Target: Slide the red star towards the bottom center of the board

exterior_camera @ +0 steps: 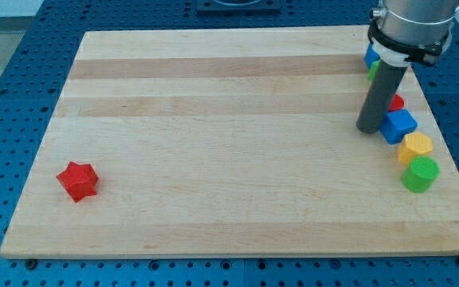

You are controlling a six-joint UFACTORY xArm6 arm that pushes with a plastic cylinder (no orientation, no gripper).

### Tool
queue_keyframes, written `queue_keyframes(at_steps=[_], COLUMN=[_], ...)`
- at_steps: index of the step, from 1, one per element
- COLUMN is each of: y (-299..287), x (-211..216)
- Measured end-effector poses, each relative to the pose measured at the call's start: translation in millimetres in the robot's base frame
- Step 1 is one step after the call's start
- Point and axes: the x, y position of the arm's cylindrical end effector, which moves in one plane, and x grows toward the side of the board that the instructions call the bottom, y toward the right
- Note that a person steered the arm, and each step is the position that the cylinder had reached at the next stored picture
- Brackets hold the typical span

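My tip [368, 128] stood at the board's [213, 88] right, just left of the blue block [398, 124]; no pincer was fitted. The red star [78, 180] lay near-left, well apart. Risk: departing carelessly could scatter the right-hand blocks.

arm: enters from the view's top right; rod: upright | my tip [368, 128]: on the surface

A small red star block [77, 180] lies flat on a light wooden board [213, 143], in the lower left of the frame. It sits alone near the board's left edge, well apart from anything else.
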Motion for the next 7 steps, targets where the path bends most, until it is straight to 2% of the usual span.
queue_keyframes(at_steps=[1, 3, 4, 5, 6, 7], y=[12, -35, -132, -270, -410, -500], x=[0, -7, -17, -30, -19, 22])
